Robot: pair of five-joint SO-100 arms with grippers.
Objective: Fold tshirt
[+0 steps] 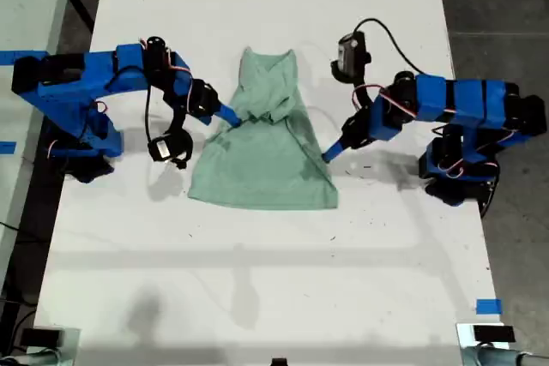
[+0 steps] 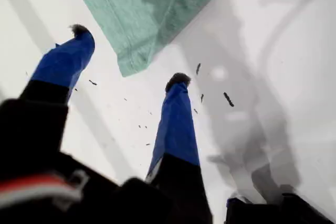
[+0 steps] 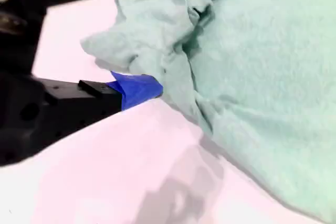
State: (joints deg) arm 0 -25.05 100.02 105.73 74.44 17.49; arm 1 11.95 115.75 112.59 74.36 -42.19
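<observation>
The pale mint-green tshirt (image 1: 266, 156) lies on the white table (image 1: 257, 280), narrow at the far end and wide at the near hem, with a bunched fold near its middle. My first gripper (image 1: 328, 154) is on the arm at the exterior view's right. It hangs open above the table at the shirt's edge, and a tshirt (image 2: 142, 3) corner lies just ahead of its blue fingers (image 2: 176, 124) with nothing held (image 2: 128, 55). My second gripper (image 1: 230, 117), on the other arm, stands open (image 3: 161, 34) around rumpled cloth of the tshirt (image 3: 262, 77).
Both arm bases stand on the table at the exterior view's left and right edges. A blue tape mark (image 1: 487, 306) sits near the front right of that view. Dark floor (image 1: 506, 6) borders the table on the right side. Small black specks (image 2: 228, 99) dot the table.
</observation>
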